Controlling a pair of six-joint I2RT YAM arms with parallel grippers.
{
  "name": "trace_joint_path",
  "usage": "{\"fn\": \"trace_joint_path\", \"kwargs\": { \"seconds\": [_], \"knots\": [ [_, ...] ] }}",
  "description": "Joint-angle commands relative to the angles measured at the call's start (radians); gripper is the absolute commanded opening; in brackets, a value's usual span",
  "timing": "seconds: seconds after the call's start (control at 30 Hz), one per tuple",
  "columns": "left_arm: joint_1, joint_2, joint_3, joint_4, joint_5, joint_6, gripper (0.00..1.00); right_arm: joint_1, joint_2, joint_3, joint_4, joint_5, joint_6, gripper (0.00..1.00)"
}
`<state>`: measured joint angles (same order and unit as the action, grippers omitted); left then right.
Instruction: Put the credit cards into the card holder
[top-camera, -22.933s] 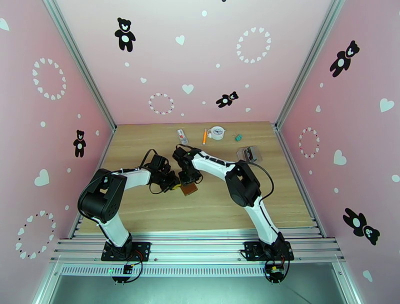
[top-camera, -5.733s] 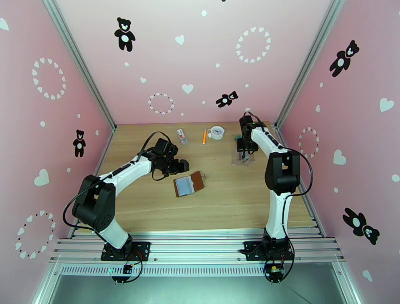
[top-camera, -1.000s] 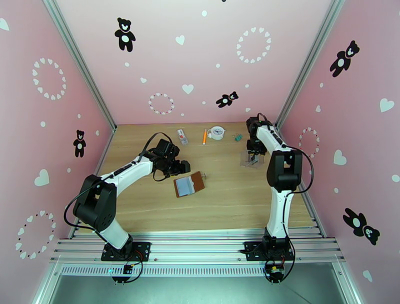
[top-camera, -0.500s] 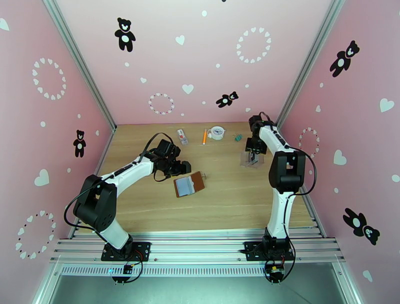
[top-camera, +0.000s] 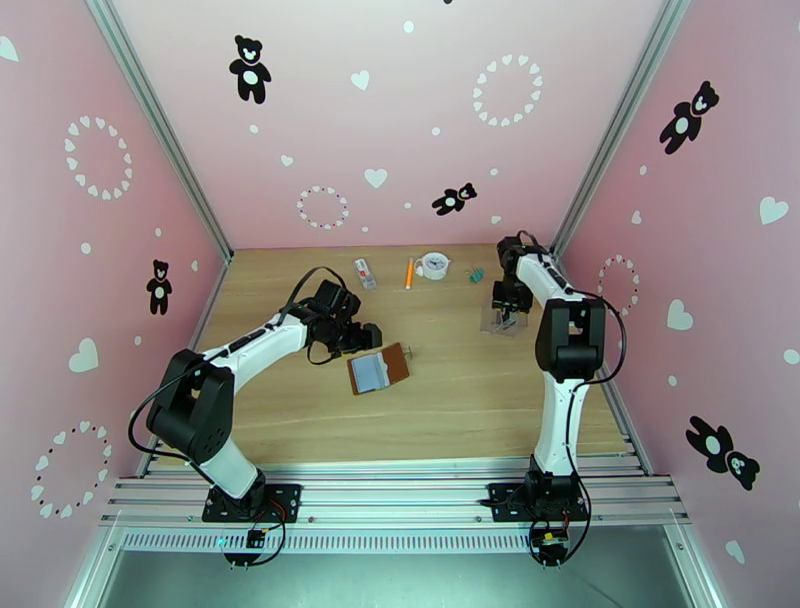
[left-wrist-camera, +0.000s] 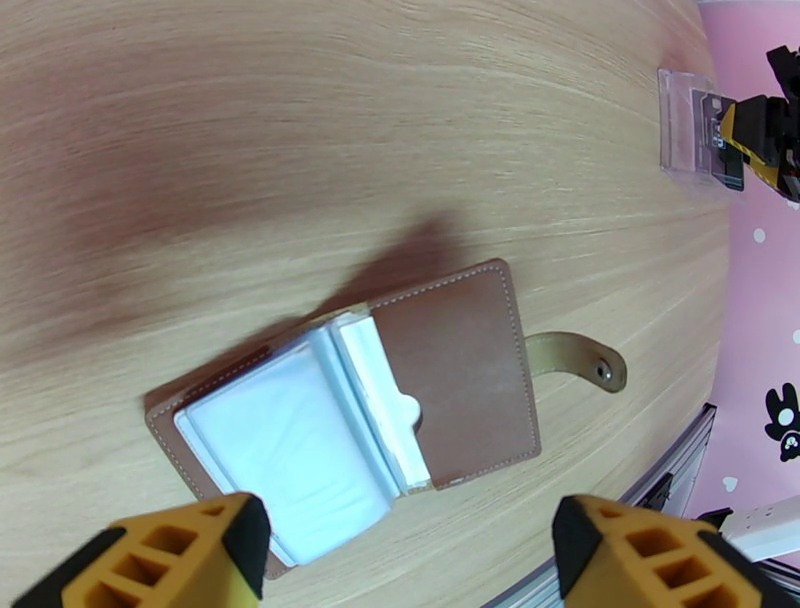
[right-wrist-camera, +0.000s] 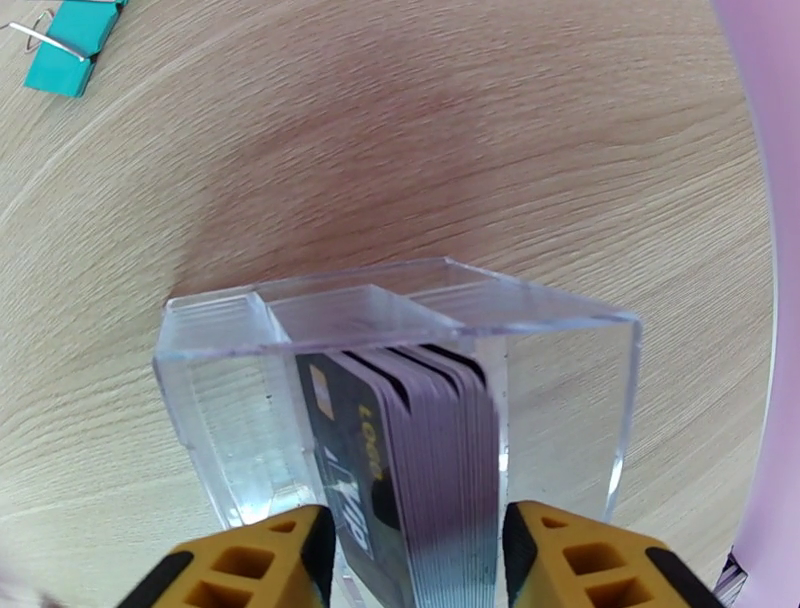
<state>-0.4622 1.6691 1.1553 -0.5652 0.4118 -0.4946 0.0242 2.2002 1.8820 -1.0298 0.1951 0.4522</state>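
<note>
- The left fingers (left-wrist-camera: 190, 555) are hanging wide open above the card holder (left-wrist-camera: 455, 375), gripping nothing at all. Between them there is just the holder's near edge and bare worktop (left-wrist-camera: 300, 120).
- The card holder is lying flat and open near the middle of the worktop. Its pale pockets are showing on one half and a brown flap is folding over the other. On the left wrist camera its snap tab (left-wrist-camera: 580, 358) is poking out at 3 o'clock.
- From overhead, the left fingers (top-camera: 366, 334) are sitting just at the 10 o'clock corner of the card holder (top-camera: 378, 369).
- Over to the credit cards (right-wrist-camera: 420, 450): they are standing on edge as a tight stack inside a clear plastic stand (right-wrist-camera: 570, 400). The front card is dark with yellow markings, and grey edges are lining up behind it.
- That stand (top-camera: 497, 322) is sitting towards the right side of the worktop, at about 2 o'clock from the card holder and well apart from it.
- The right fingers (right-wrist-camera: 590, 560) are straddling the stack part-way open, one at its 9 o'clock and one at its 3 o'clock, both close to the outer cards. Whether they are actually pinching the stack, I cannot tell.
- A teal binder clip (right-wrist-camera: 70, 50) is lying at 11 o'clock from the stand.
- Along the 12 o'clock edge of the worktop, a white-and-red packet (top-camera: 365, 272), an orange pen (top-camera: 409, 273) and a round white object (top-camera: 435, 264) are lying in a row.
</note>
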Motion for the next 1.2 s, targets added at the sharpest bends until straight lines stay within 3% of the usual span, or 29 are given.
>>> {"fn": "trace_joint_path", "kwargs": {
  "seconds": [0.0, 0.43, 0.67, 0.83, 0.97, 1.17],
  "knots": [
    [-0.012, -0.016, 0.000, -0.009, -0.008, -0.006, 0.80, -0.004, 0.021, 0.016, -0.026, -0.016, -0.002, 0.44],
    [-0.015, -0.003, 0.010, -0.005, -0.003, -0.002, 0.80, -0.001, 0.011, 0.063, -0.077, -0.022, -0.012, 0.19],
    [-0.016, 0.005, 0.021, -0.007, -0.001, 0.002, 0.80, -0.002, 0.022, 0.064, -0.095, -0.007, -0.018, 0.17],
    [-0.016, 0.007, 0.021, -0.012, 0.000, 0.008, 0.80, -0.002, 0.033, 0.064, -0.096, -0.007, -0.018, 0.28],
    [-0.016, 0.009, 0.023, -0.012, 0.000, 0.008, 0.80, -0.001, 0.029, 0.068, -0.090, -0.001, -0.013, 0.43],
    [-0.016, 0.015, 0.029, -0.012, 0.001, 0.010, 0.80, -0.003, 0.032, 0.075, -0.093, 0.017, -0.011, 0.49]
  ]
}}
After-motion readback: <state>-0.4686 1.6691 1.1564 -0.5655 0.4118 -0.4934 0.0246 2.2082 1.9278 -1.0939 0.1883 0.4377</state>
